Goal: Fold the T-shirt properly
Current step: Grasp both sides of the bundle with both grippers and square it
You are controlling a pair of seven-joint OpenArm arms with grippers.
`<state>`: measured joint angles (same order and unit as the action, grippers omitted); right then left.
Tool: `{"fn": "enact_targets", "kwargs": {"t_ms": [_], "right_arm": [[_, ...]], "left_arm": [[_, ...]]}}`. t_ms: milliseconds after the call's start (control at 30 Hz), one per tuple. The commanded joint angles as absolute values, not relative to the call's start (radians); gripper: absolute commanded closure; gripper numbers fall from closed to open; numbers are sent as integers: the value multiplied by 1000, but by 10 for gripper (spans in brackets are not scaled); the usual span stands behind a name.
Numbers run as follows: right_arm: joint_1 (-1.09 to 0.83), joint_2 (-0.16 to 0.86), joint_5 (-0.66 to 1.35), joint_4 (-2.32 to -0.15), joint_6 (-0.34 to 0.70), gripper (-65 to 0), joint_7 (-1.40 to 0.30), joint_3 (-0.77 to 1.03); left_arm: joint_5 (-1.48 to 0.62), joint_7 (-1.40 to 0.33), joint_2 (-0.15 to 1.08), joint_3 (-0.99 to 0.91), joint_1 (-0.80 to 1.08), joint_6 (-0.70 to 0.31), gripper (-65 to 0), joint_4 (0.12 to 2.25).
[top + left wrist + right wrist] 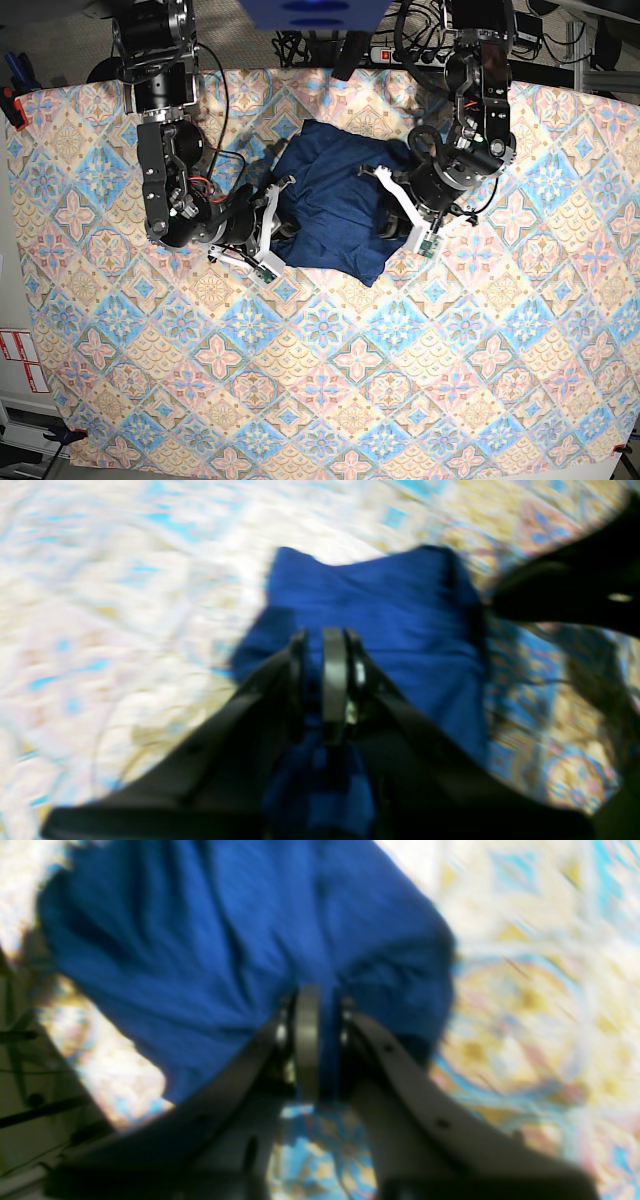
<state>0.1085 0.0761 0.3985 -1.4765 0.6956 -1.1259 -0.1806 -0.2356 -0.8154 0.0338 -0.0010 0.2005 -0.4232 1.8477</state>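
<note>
Shirt (pixel 335 205) x1, apparently between 2 grippers' fingers (pixel 306 1040).

The T-shirt (pixel 335 205) is soft matt knit; the tablecloth (pixel 330 400) is printed cloth.

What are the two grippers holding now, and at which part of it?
Both hold the T-shirt. The left gripper and the right gripper each pinch a bunched fold at opposite side edges; which part exactly cannot be told.
</note>
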Motion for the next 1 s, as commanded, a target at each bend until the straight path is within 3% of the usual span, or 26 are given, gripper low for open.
{"fn": "enact_targets", "kwargs": {"t_ms": [0,500,833,967], "right_arm": [[130,88,406,-1481,698,-52,-1113,-174],[130,88,406,-1465,698,-52,-1115,-107],[124,91,406,-1466,698,-52,-1115,-102],[105,91,406,-1466,698,-52,-1115,-24]], "left_arm": [[-236,-796,35,21,193,-427,-44,1842],[-157,-908,68,-131,234,-426,-44,1770],[-157,-901,65,-134,174,-426,-44,1546],[-159,-900,61,-119,150,-426,-44,1461]]}}
